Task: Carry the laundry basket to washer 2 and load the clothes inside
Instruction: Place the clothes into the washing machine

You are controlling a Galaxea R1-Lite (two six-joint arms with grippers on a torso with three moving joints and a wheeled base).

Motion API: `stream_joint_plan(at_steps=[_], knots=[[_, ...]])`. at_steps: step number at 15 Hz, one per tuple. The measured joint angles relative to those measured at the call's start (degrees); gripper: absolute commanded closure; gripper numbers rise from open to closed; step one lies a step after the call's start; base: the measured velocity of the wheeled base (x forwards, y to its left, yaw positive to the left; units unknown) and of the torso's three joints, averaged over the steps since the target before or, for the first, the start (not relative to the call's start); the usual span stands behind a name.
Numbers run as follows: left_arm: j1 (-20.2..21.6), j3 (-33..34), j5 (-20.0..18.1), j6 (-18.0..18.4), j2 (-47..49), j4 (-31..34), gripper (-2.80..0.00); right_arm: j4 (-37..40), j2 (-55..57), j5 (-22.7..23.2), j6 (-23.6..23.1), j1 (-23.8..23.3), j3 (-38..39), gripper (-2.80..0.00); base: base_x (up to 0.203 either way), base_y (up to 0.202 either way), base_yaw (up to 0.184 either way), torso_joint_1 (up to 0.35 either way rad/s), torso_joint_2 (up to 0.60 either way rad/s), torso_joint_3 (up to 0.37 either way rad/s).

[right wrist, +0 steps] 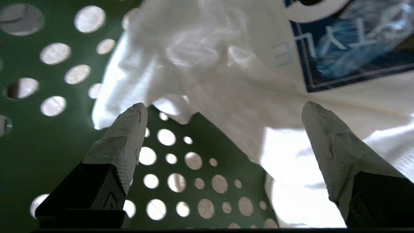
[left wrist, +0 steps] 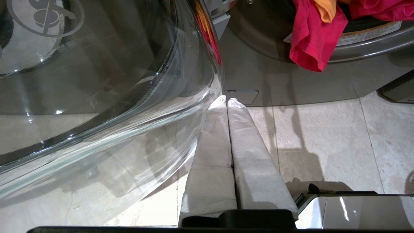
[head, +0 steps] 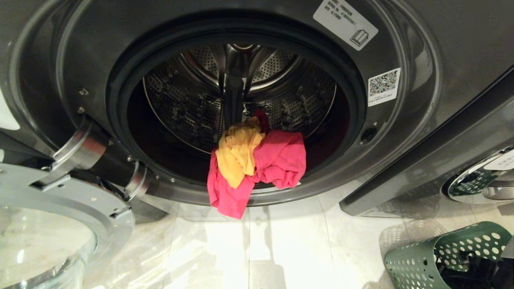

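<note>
Right wrist view: right claw point(right wrist: 223, 113) gapes wide over white garment point(right wrist: 245, 97) inside tipped laundry basket point(right wrist: 48, 145).

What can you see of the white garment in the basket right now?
The white garment is soft, crumpled knit cloth with a dark blue printed panel bearing pale lettering. It lies bunched inside the green perforated laundry basket, resting against its holed wall. The right gripper is open, one finger on each side of a fold, not yet closed on it. Its full shape is hidden.
</note>
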Motion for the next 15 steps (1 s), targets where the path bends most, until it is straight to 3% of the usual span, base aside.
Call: stream_joint_plan(at_steps=[5, 9, 15], knots=[[0.0, 0.0, 0.0, 0.0, 0.0, 0.0, 0.00, -1.9, 0.5, 2.4, 2.6, 1.7, -1.6, -2.80, 0.000, 0.000, 0.000, 0.000, 0.00, 0.000], [0.0, 0.0, 0.0, 0.0, 0.0, 0.0, 0.00, -4.5, 1.8, 1.7, 6.3, 5.3, -3.7, -2.80, 0.000, 0.000, 0.000, 0.000, 0.00, 0.000], [0.0, 0.0, 0.0, 0.0, 0.0, 0.0, 0.00, -5.7, 3.2, -0.2, 6.6, 8.0, -3.8, -2.80, 0.000, 0.000, 0.000, 0.000, 0.00, 0.000]])
